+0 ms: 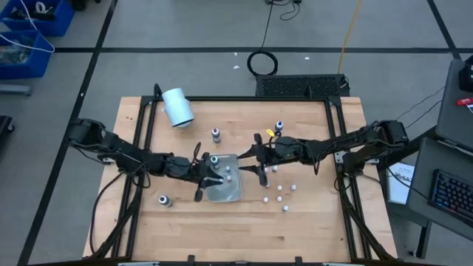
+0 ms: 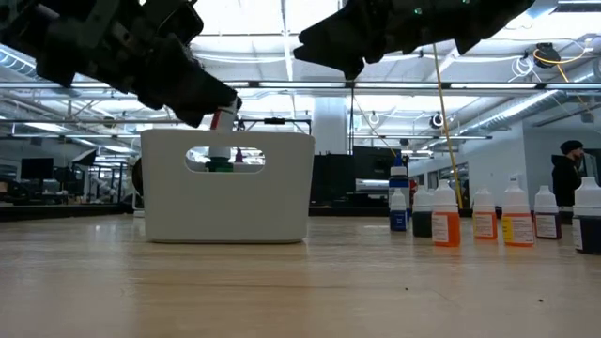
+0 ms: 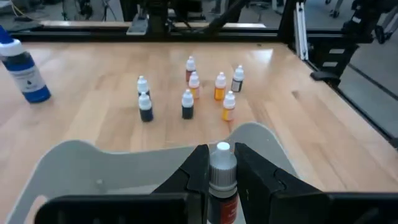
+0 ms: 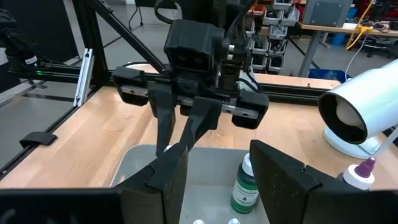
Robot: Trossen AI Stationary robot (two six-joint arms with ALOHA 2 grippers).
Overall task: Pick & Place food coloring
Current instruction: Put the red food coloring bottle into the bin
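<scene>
Several small food coloring bottles stand loose on the table in the high view, right of the clear tray; the left gripper and right gripper meet over that tray, but what each holds is too small to tell here.

In the low view the tray's white wall hides its contents except through the handle slot; a red-labelled bottle hangs from the left gripper above the rim.

The left wrist view shows that gripper's fingers clamped on the red bottle just under its white cap. The bottle looks light, rigid plastic and smooth, so the shoulder below the cap seems the safest hold; its lower half is cut off.

In the right wrist view the right gripper stands open and empty over the tray, a green bottle upright inside between its fingers; the tray floor is mostly hidden
</scene>
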